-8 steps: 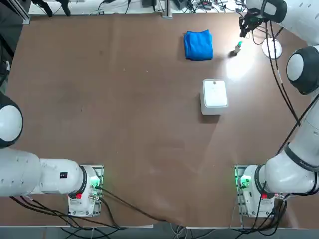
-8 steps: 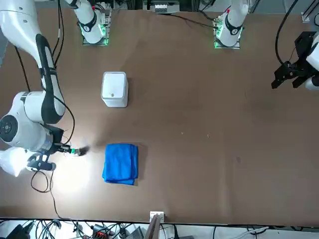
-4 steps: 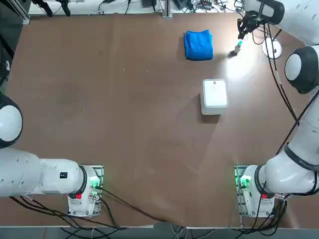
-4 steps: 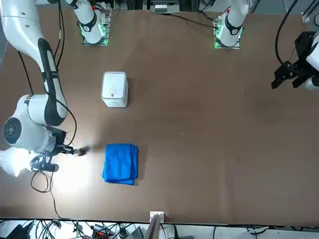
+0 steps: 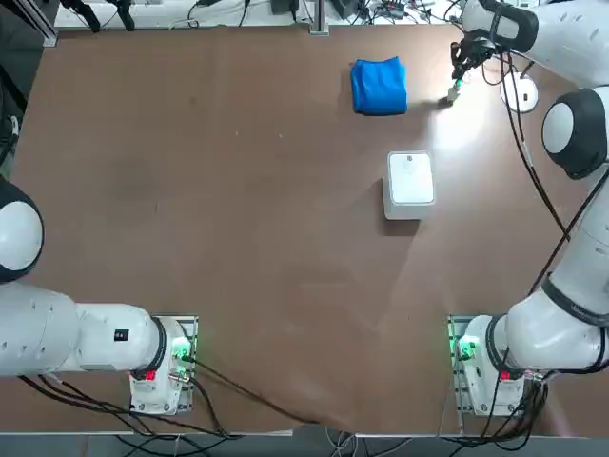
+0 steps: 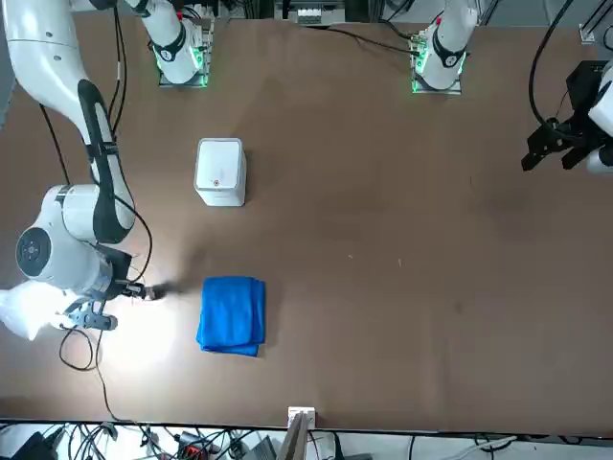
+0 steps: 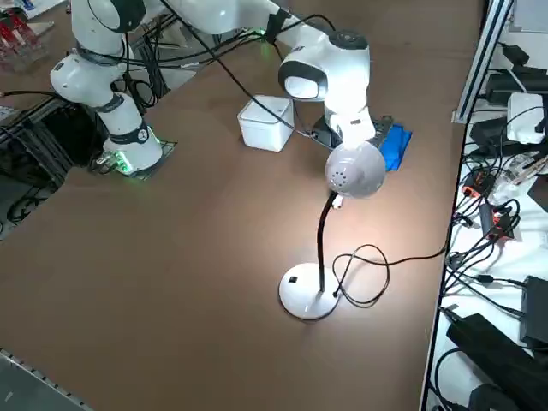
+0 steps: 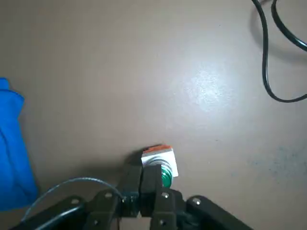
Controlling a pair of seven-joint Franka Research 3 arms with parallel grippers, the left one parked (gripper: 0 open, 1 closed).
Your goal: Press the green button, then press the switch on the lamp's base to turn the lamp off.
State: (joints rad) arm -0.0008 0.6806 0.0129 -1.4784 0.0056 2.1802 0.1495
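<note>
Brown table (image 5: 238,190): closed right gripper (image 8: 147,184) half-hides the green button (image 8: 165,176), holding nothing.

We've got a flat brown table (image 5: 238,209). On it: folded blue cloth (image 5: 379,86), white rounded-square box (image 5: 410,184), tiny pale green-capped button (image 5: 455,90) between cloth and the thin black gooseneck lamp's round white disc base (image 5: 520,93). The lamp's black cable (image 7: 368,270) loops beside the base.
</note>
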